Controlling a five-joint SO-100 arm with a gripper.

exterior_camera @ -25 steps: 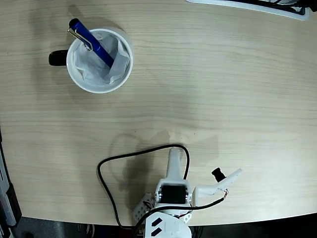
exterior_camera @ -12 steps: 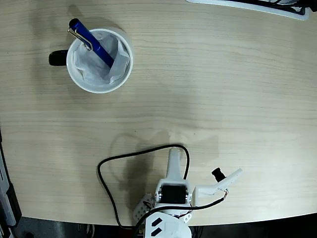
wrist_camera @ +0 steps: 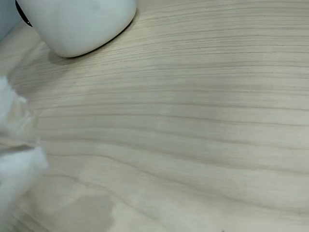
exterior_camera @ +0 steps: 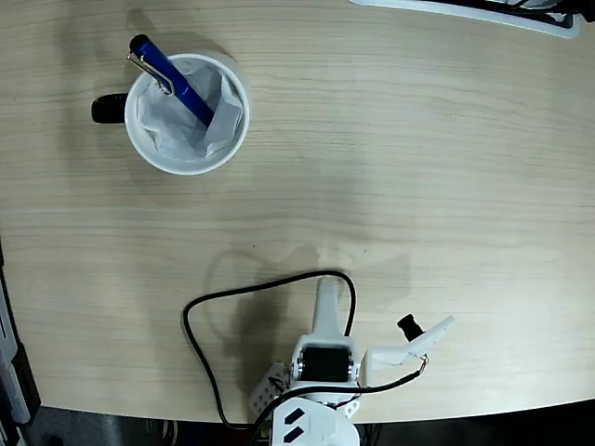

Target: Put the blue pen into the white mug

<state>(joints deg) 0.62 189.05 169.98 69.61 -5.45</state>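
Observation:
The white mug [exterior_camera: 188, 114] stands at the upper left of the fixed view, black handle to its left and crumpled white paper inside. The blue pen [exterior_camera: 172, 81] stands tilted in it, tip down in the paper, with its clipped cap sticking out over the far-left rim. My gripper [exterior_camera: 325, 286] is folded back over the arm's base at the bottom centre, far from the mug. Its fingers look closed together with nothing between them. In the wrist view the mug's lower wall [wrist_camera: 79, 24] shows at the top left, and blurred white fingers [wrist_camera: 17, 164] sit at the left edge.
A black cable [exterior_camera: 200, 321] loops from the arm's base across the table at the lower left. A white-and-dark object [exterior_camera: 483, 11] lies along the top right edge. The table's front edge curves just below the base.

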